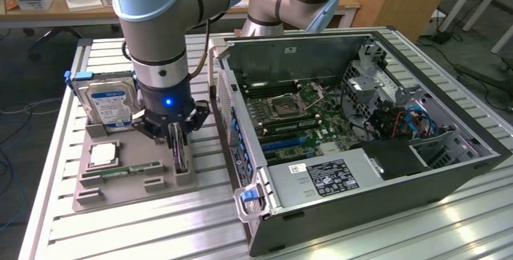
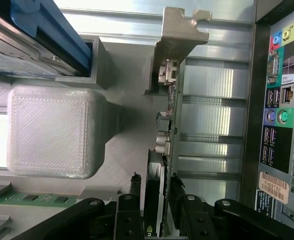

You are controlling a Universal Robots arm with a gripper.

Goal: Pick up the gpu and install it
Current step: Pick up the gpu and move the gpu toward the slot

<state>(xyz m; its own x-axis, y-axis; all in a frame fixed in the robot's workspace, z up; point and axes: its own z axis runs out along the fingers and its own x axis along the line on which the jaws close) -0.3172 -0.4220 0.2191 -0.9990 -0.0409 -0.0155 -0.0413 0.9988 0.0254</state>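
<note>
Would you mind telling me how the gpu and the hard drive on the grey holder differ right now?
The gpu is a thin dark card with a silver end bracket; the hard drive is a thicker silver block with a blue label. The hand is part open around the gpu, while the hard drive stands untouched. Both stand on edge in the grey holder.

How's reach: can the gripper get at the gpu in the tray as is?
Likely yes. The gripper is right down over the gpu, standing on edge in the grey tray. The hard drive and the open PC case flank it but stand clear.
</note>
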